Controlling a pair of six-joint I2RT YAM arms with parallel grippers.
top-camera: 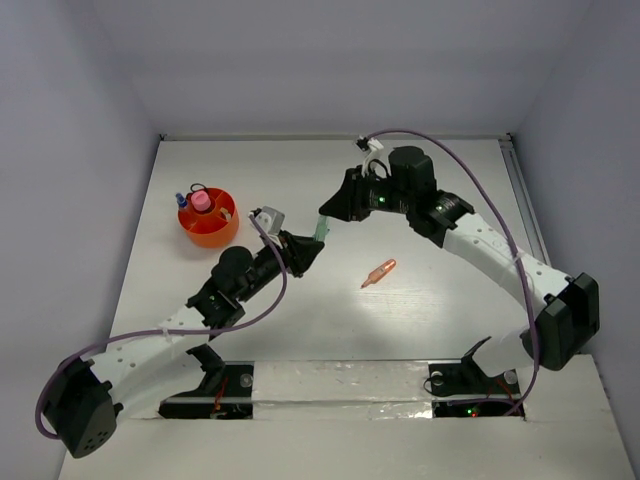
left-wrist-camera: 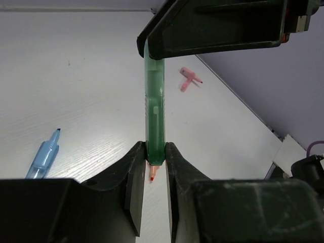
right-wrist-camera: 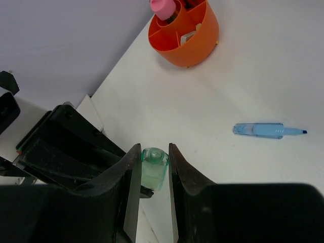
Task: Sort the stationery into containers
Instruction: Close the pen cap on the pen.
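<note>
A green marker hangs above the table between both grippers. My left gripper is shut on its lower end, as the left wrist view shows. My right gripper is closed round its capped end, jaws against both sides. The orange-red cup stands at the far left with a pink tube upright in it; both show in the right wrist view. An orange marker lies mid-table. A light blue marker lies on the table, hidden in the top view.
A small pink T-shaped piece lies near the far right wall. A blue-capped item stands in the cup's left side. Grey walls close the table at the back and sides.
</note>
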